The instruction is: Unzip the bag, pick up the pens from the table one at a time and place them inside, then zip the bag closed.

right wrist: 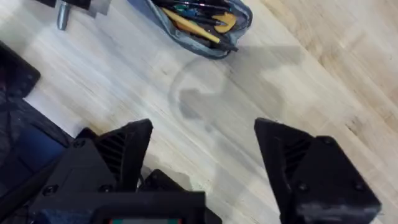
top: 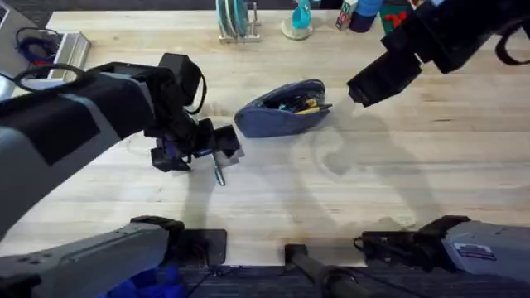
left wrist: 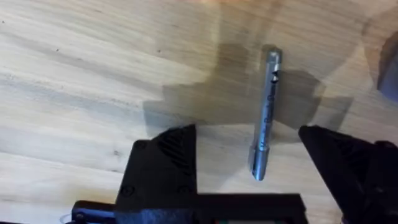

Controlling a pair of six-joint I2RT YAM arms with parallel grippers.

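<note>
Pens are the matter here: the slim silver-grey metal pen [left wrist: 266, 118] lies flat on the light wooden butcher-block table [top: 414, 182], just beside the small blue-grey fabric pouch [top: 277, 116], on the side toward the arms' bases and the left arm. That pouch lies unzipped with its mouth gaping, so that things can be dropped in from above; a yellow pen [right wrist: 189, 28] with dark ends and some other dark items already rest inside it. The left gripper [left wrist: 249, 146] hovers low over the silver pen with its black fingers spread wide, one on either side of the barrel and neither touching it, which looks like the line-up for a pinch across the pen's width. The right gripper [right wrist: 202, 146] hangs above bare table on the pouch's far side from the silver pen, fingers wide and holding nothing, probably kept clear so the left arm can work. Judging by this, closing on the pen comes next, and zipping remains undone.
</note>
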